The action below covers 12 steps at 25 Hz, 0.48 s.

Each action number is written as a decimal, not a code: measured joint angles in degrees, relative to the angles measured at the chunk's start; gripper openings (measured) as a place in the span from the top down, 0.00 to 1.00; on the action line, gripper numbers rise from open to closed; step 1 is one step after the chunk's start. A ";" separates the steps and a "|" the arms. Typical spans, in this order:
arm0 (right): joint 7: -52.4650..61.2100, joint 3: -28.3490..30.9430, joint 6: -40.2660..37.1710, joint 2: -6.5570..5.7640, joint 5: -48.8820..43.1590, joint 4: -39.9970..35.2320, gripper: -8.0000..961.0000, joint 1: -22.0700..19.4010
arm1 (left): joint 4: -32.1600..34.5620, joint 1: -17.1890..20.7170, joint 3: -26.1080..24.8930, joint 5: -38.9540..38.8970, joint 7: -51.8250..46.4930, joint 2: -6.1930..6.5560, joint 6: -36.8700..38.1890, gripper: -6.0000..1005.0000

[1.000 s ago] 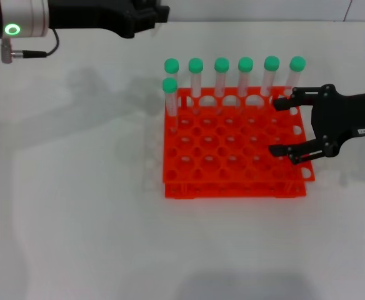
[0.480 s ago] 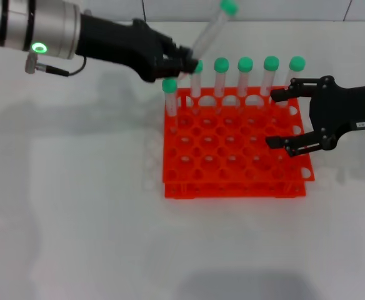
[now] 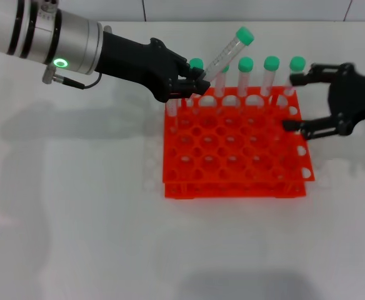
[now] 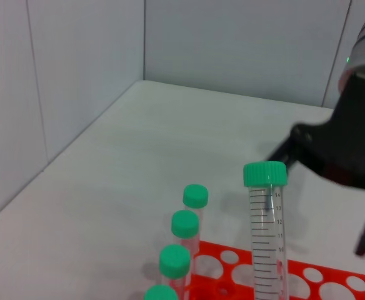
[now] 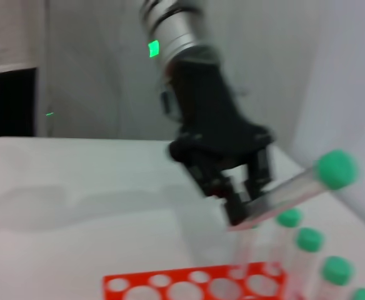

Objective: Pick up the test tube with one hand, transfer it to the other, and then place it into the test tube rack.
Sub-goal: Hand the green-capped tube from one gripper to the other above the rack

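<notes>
White desk [image 3: 76, 219] carries the test tube rack [image 3: 235, 147]; test tube [image 3: 227, 53] tilts above its far-left corner, lower end clamped in left claw [image 3: 195, 84]. Right claw [image 3: 298, 100] gapes empty over the rack's right edge, beside standing tubes [image 3: 267, 78].

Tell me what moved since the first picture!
The left gripper came in from the far left corner, holding a test tube tilted over the rack's back row. The right gripper drew back towards the rack's right edge, fingers open. The rack and the other tubes stayed put.
</notes>
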 joint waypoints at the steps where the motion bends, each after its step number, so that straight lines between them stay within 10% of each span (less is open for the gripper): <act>1: 0.00 0.60 -0.11 -0.04 0.00 0.00 0.09 0.01 | 0.02 0.06 -0.06 -0.02 0.30 -0.12 -0.21 0.80; 12: 8.39 6.29 -2.14 -1.88 6.20 4.25 0.09 1.72 | -0.13 0.64 -0.22 -2.59 5.90 -1.04 -0.61 0.80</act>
